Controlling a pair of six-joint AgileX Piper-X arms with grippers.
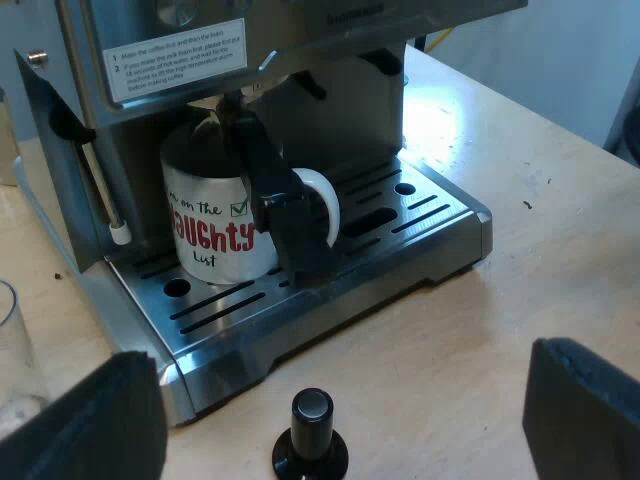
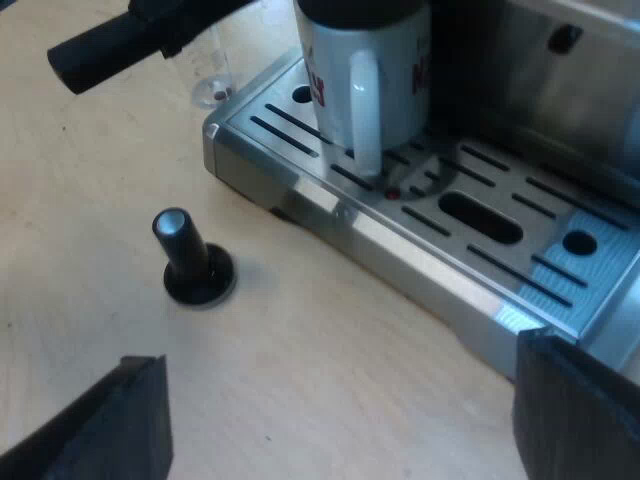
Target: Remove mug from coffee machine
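A white mug (image 1: 215, 235) with red and black lettering stands on the espresso machine's (image 1: 170, 50) slotted drip tray (image 1: 420, 215), under the brew head. The holder's dark handle (image 1: 275, 200) slants down across the mug, close to its white loop. My left gripper (image 1: 340, 360) is open over the table short of the tray, above the tamper, nothing between its fingers. From the other arm, the mug (image 2: 385, 85) shows its loop toward me on the tray (image 2: 500, 265). My right gripper (image 2: 340, 355) is open too, low over the table before the tray's edge.
A black-knobbed tamper (image 1: 311, 432) (image 2: 190, 262) stands upright on the wooden table near the tray's corner. A measuring glass (image 1: 12, 350) (image 2: 212, 70) stands beside the machine. The steam wand (image 1: 100, 190) hangs next to the mug. A black finger (image 2: 110, 45) of my left arm reaches near the glass.
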